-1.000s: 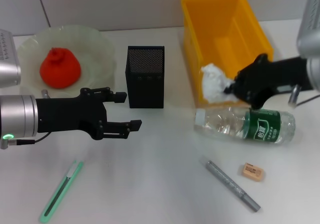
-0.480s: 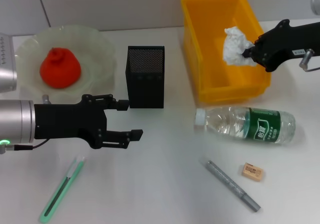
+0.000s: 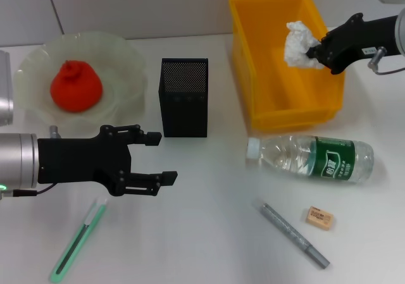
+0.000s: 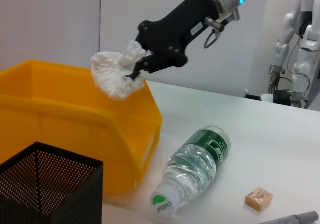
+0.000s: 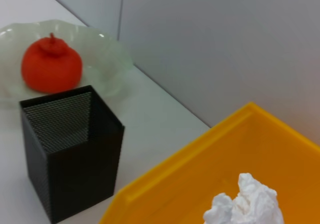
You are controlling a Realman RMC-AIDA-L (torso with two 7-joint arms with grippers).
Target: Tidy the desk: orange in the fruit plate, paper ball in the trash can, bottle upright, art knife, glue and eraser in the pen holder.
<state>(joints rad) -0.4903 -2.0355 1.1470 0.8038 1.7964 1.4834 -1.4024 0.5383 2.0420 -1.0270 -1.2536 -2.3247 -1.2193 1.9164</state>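
My right gripper (image 3: 312, 53) is shut on the white paper ball (image 3: 297, 42), holding it over the yellow trash can (image 3: 253, 56); the left wrist view shows the paper ball (image 4: 116, 74) above the can's rim. The orange (image 3: 76, 86) sits in the pale green fruit plate (image 3: 123, 59). A clear bottle (image 3: 310, 159) with a green label lies on its side. The tan eraser (image 3: 319, 218) and a grey glue stick (image 3: 294, 234) lie near the front right. The green art knife (image 3: 78, 241) lies at the front left. My left gripper (image 3: 155, 157) hangs open above it, beside the black mesh pen holder (image 3: 184, 97).
The white desk ends at a wall behind the plate and the can. The pen holder (image 5: 70, 149) stands between the plate (image 5: 110, 54) and the can (image 5: 210, 184). The bottle (image 4: 195, 169) lies just in front of the can.
My right gripper has carried the paper ball from above the front rim of the can to above its inside. My left arm drew back slightly toward the left.
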